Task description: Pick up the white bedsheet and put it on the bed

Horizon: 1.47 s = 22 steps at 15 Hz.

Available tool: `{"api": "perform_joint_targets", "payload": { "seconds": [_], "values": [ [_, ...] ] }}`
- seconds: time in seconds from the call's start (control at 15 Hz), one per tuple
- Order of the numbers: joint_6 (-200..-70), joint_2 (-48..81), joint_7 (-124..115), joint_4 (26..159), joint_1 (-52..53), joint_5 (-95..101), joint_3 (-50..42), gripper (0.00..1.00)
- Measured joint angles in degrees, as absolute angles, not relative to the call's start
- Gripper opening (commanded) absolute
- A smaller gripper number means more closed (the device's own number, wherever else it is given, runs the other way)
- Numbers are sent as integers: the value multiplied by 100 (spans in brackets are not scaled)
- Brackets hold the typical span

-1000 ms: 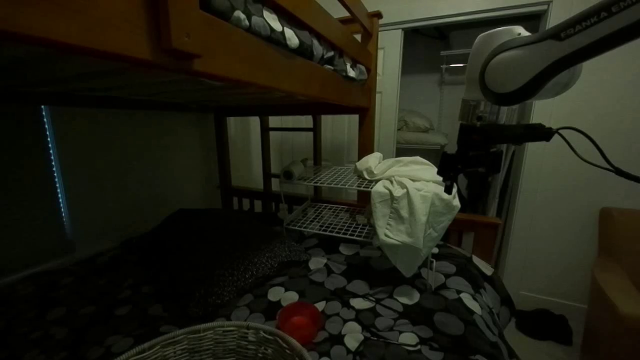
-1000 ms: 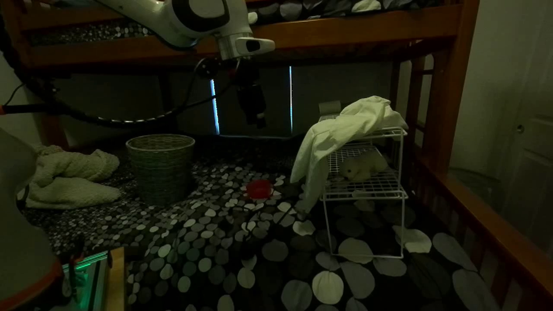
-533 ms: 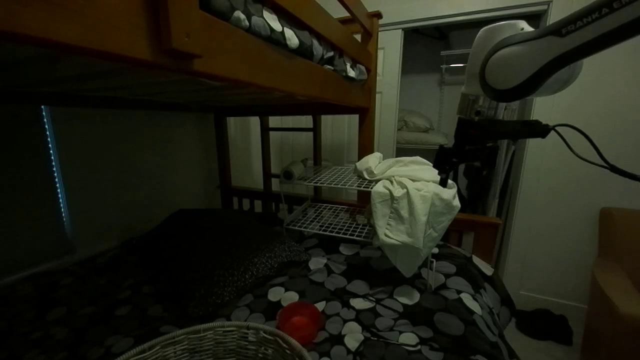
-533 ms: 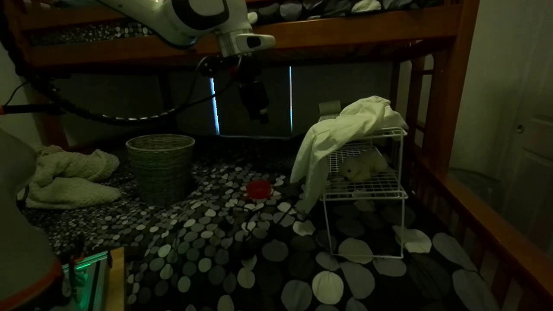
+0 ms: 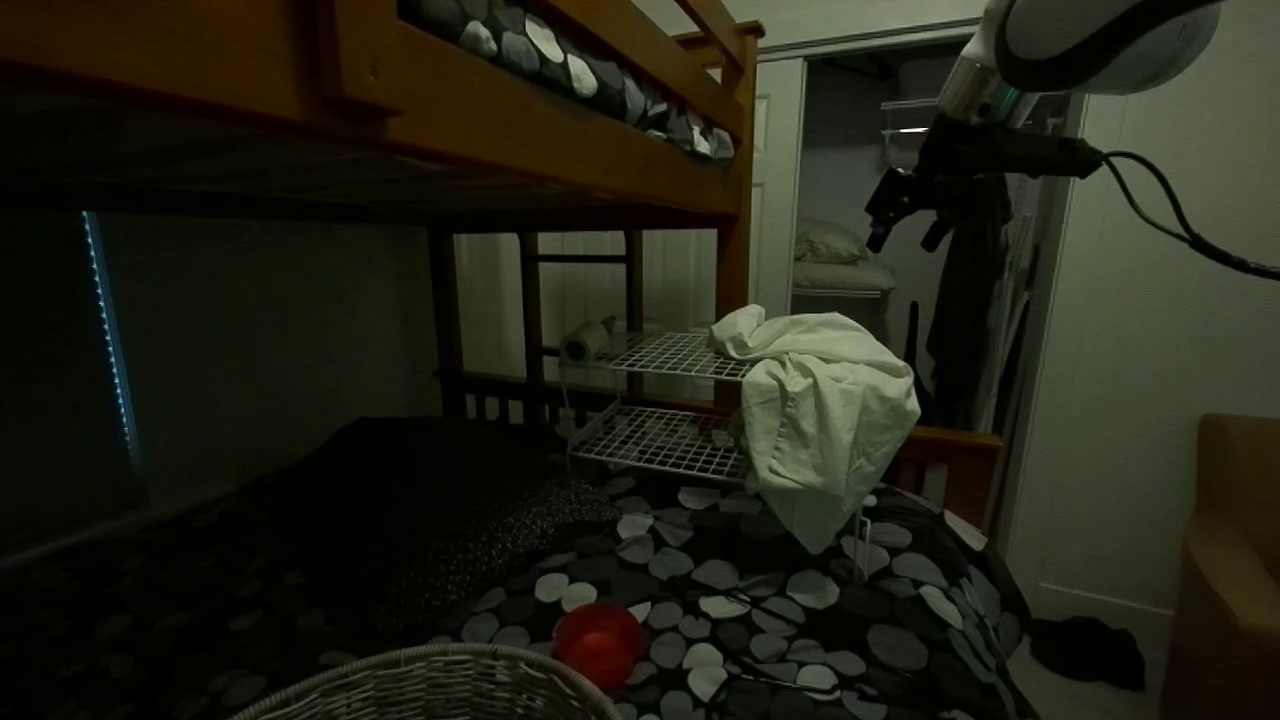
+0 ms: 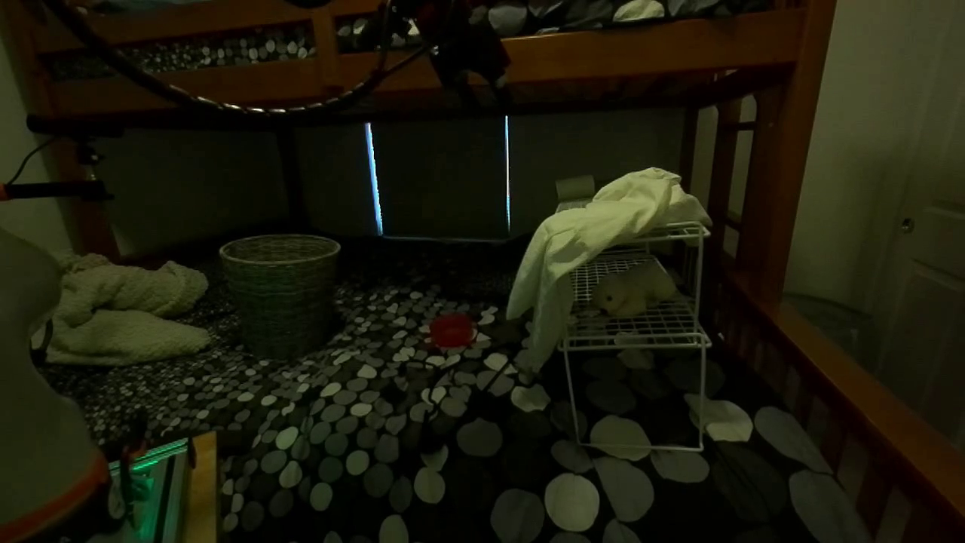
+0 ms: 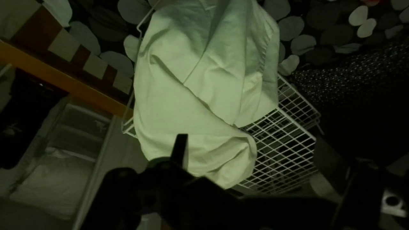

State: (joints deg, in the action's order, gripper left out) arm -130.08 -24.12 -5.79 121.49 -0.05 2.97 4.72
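The white bedsheet (image 5: pixel 825 430) lies crumpled over the top of a white wire rack. One part hangs down the side, in both exterior views (image 6: pixel 573 234). In the wrist view the bedsheet (image 7: pixel 198 86) fills the middle, below the gripper. My gripper (image 5: pixel 906 240) is open and empty, with its fingertips apart, well above the bedsheet. It also shows in an exterior view (image 6: pixel 486 94), dark against the upper bunk. The bed (image 6: pixel 479 437) is the lower bunk, with a black cover with grey and white spots, and the rack stands on it.
The wire rack (image 6: pixel 637 347) holds a plush toy (image 6: pixel 633 290) on its lower shelf. A wicker basket (image 6: pixel 279 302), a red bowl (image 6: pixel 452 330) and a cream blanket (image 6: pixel 128 309) are on the bed. The upper bunk's wooden rail (image 6: pixel 603 64) is close to the gripper's height.
My gripper has risen well above the bedsheet and tilted. Its two fingertips now show apart, where only one tip showed before. The bedsheet has stayed on the rack.
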Motion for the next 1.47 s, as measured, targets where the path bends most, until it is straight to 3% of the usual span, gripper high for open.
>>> {"api": "perform_joint_targets", "payload": {
  "seconds": [0.73,1.47],
  "values": [
    [-12836,-2620,-348,12489,368,385,628,100],
    [-13433,-1137,-1184,12818,-819,2197,290,100]
  ]
}}
